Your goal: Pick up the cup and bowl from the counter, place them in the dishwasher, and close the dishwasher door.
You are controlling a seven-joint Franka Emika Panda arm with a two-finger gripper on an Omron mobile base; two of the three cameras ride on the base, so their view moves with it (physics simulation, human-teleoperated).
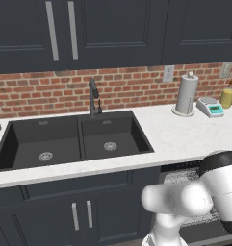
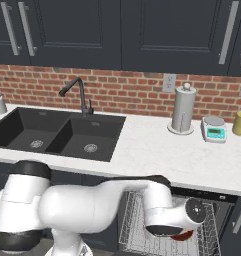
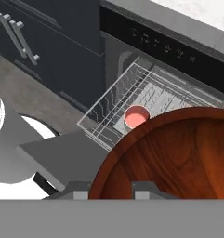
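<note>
Bowl (image 3: 178, 158) looms closest in the hand view, its rim clamped between the gripper (image 3: 111, 189) fingertips, above the pulled-out rack (image 3: 146, 100). Cup (image 3: 136, 116) stands upright in that rack, below the dishwasher (image 3: 160, 39) control strip.

Right base view: arm reaches under the tabletop (image 2: 157, 150) edge, right of the sink (image 2: 57, 132); a sliver of bowl (image 2: 184, 236) shows beneath the hand, over the rack (image 2: 137, 225).

Left base view: sink (image 1: 74, 139) sits in the tabletop (image 1: 175, 134); rack (image 1: 182, 175) shows beyond the arm, right of the sink.

Place: we see a home kitchen
Signs: black double sink (image 1: 74, 139) with faucet (image 1: 93, 97), brick backsplash (image 2: 122, 90), dark cabinets (image 1: 112, 31), paper towel roll (image 2: 184, 108), open dishwasher (image 3: 150, 100)
</note>
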